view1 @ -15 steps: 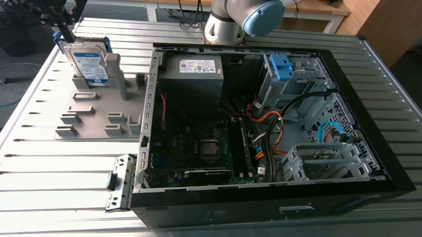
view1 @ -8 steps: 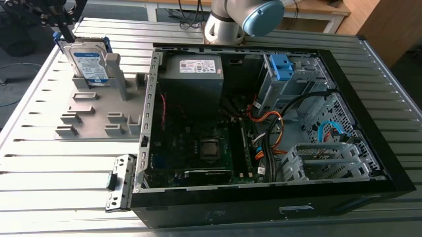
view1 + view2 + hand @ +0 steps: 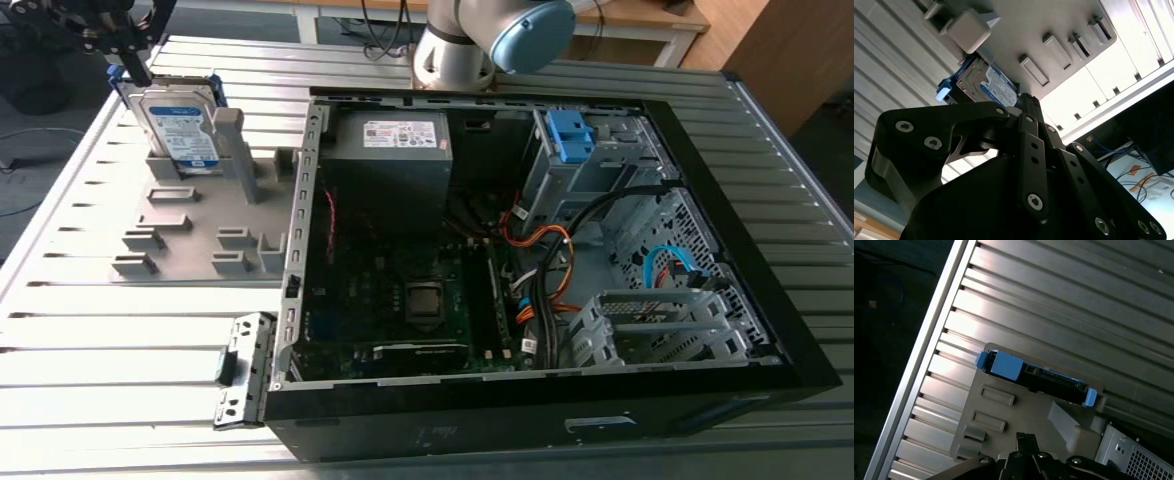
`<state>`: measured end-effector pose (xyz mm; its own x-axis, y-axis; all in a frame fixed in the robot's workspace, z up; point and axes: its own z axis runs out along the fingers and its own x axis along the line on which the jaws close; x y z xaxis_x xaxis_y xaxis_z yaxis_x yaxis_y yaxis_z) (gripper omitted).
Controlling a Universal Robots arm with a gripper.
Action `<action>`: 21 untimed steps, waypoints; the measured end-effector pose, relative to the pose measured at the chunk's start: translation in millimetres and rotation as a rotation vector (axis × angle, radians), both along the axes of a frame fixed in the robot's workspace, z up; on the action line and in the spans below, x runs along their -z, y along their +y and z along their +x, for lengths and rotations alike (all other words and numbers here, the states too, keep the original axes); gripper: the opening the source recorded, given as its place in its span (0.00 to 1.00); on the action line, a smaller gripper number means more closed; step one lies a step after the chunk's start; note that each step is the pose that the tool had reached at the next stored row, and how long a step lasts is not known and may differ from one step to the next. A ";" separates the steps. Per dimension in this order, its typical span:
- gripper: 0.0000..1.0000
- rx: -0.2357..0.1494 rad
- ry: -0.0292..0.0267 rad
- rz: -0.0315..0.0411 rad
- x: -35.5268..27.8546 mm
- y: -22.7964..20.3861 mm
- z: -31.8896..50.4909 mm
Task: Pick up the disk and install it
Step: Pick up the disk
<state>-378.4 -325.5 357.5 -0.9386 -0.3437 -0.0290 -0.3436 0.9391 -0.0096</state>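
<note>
The disk [image 3: 180, 125] stands upright on edge in a grey holder [image 3: 200, 225] on the slatted table, at the exterior view's upper left. Its white-and-blue label faces the camera, with blue rails along its sides. My black gripper [image 3: 134, 72] hangs just above the disk's top corner, shut with nothing in it. In the first wrist view the disk [image 3: 1034, 377] shows edge-on with blue rail ends, apart from the gripper [image 3: 1026, 439]. The second wrist view has the disk [image 3: 999, 87] just past the gripper [image 3: 1028, 100].
An open black computer case [image 3: 747, 300] lies at the exterior view's right of the holder. Inside are a grey box with a white sticker [image 3: 400, 135], a blue bracket [image 3: 567, 135] in the drive cage, a motherboard and orange cables. The arm's base [image 3: 461, 50] stands behind the case.
</note>
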 end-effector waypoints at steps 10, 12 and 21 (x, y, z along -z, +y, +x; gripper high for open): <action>0.11 -0.047 0.0000 0.0000 0.0 0.0 0.0; 0.11 -0.057 0.0000 0.0000 0.0 0.0 0.0; 0.11 -0.100 0.0000 0.0000 0.0 0.0 0.0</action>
